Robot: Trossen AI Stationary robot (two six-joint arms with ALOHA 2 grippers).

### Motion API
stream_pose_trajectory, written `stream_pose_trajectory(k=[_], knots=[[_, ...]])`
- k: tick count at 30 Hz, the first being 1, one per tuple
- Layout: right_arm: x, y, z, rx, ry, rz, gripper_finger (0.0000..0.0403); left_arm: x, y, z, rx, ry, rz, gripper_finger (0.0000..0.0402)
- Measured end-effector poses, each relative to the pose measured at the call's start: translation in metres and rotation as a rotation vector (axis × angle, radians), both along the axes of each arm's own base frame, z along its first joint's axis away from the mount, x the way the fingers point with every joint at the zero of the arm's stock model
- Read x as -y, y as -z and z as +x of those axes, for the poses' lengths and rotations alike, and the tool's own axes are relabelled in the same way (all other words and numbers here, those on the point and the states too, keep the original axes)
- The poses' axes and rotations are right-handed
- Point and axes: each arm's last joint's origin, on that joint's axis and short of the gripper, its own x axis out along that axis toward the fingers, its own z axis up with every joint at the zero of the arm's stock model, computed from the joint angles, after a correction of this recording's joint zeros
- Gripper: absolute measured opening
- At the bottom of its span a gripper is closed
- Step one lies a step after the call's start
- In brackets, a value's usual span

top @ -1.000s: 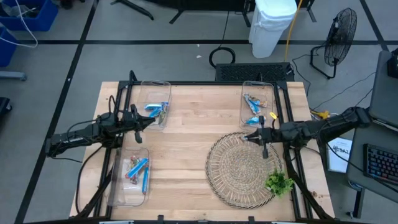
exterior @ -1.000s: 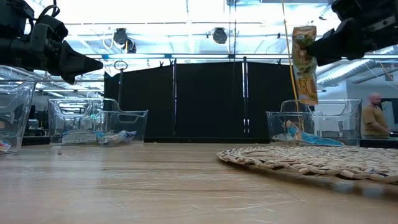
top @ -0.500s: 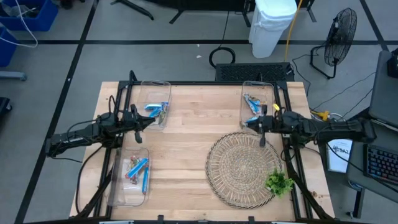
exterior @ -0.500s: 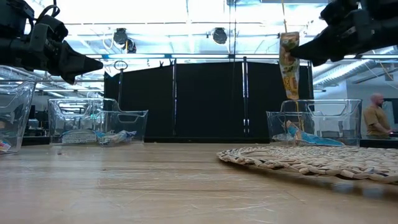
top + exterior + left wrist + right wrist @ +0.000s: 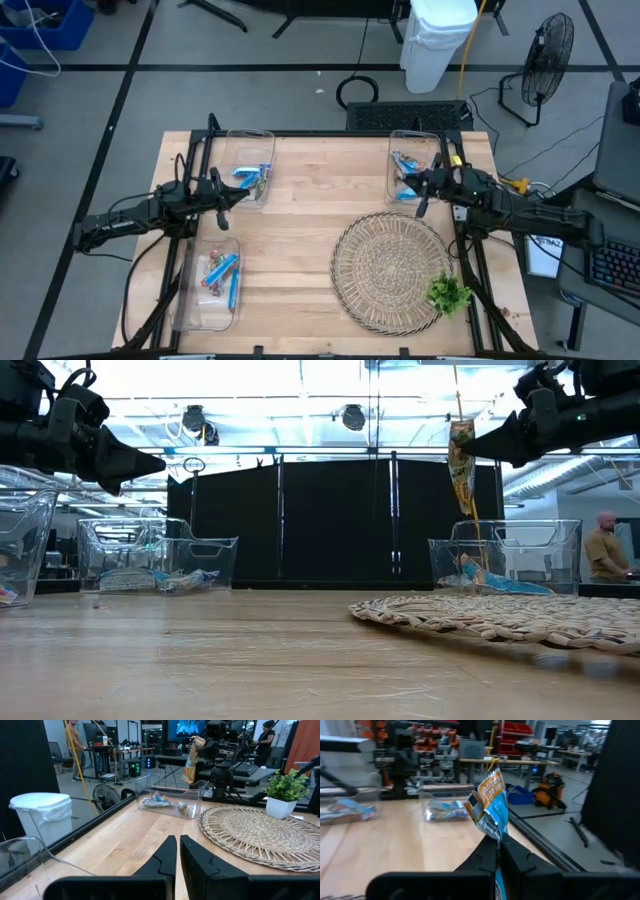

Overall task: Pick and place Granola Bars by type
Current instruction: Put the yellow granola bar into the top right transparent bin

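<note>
Currently: one multicoloured granola bar (image 5: 463, 468), hanging by its top end from the pinching right gripper (image 5: 419, 184), over the clear bin (image 5: 413, 166) at the table's far right corner, presumably its type's destination. Left gripper (image 5: 234, 194) empty, fingers nearly together, beside the far-left bin (image 5: 250, 165).

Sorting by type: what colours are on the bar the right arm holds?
Orange and blue wrapper, on the granola bar; right wrist view.

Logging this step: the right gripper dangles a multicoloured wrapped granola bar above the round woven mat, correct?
Not quite. The right gripper does pinch the multicoloured wrapped granola bar, but the high view shows it over the clear plastic bin at the table's far right, not above the round woven mat.
</note>
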Motion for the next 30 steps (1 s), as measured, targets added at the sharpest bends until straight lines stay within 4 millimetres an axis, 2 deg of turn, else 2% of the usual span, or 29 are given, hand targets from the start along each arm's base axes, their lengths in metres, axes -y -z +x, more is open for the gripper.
stream_pose_trajectory(k=[15, 26, 30], knots=[[0.015, -0.005, -0.012, 0.048, 0.159, -0.010, 0.0002, 0.000, 0.000, 0.000, 0.000, 0.000, 0.000, 0.0031], [0.017, -0.005, -0.013, 0.046, 0.181, -0.009, 0.0002, 0.000, 0.000, 0.000, 0.000, 0.000, 0.000, 0.0031], [0.019, -0.006, -0.015, 0.051, 0.256, -0.002, 0.0002, 0.000, 0.000, 0.000, 0.000, 0.000, 0.000, 0.0031]])
